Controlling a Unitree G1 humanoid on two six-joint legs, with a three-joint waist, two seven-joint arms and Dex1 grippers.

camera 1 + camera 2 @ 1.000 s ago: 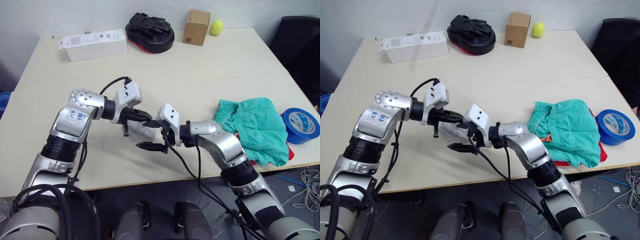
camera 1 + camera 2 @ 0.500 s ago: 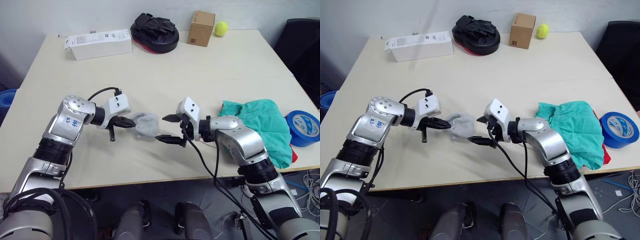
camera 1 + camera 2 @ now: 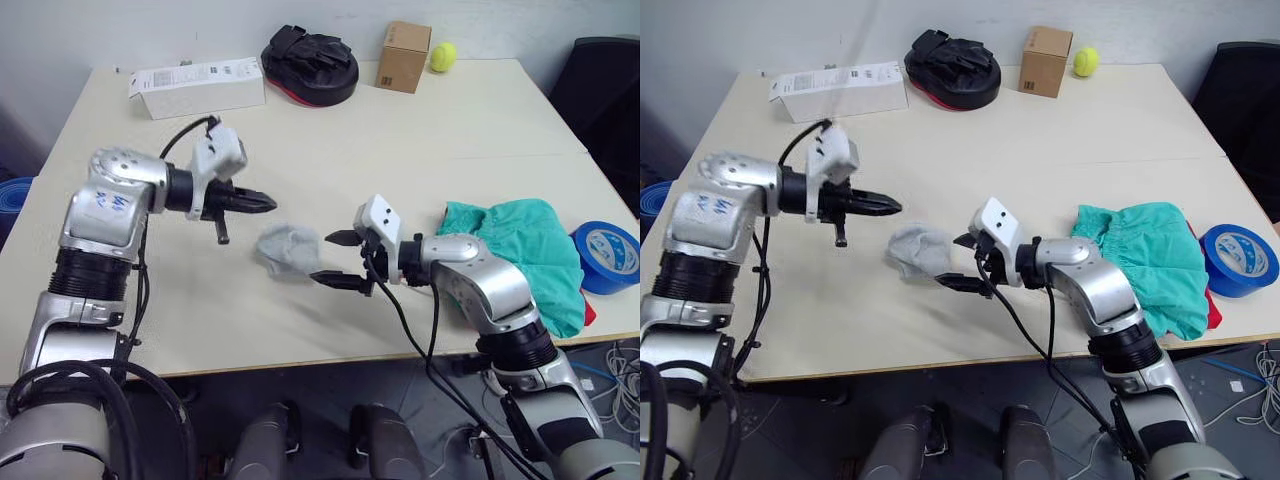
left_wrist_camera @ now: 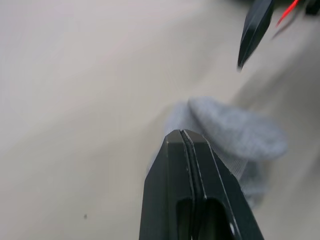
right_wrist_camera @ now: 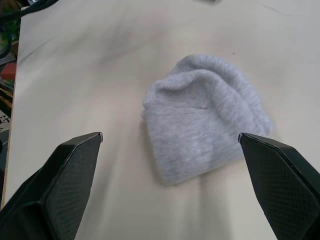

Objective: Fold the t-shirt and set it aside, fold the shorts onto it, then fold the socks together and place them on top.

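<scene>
Left tool (image 3: 268,204), fingers together, has lifted off the folded socks (image 3: 288,250); right tool (image 3: 338,258), spread wide, should close squarely over both layers.

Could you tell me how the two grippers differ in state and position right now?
The left gripper has its jaws shut and empty, raised off to the left of the socks. The right gripper has its jaws wide open, low beside the socks, facing them. Neither holds anything.
</scene>
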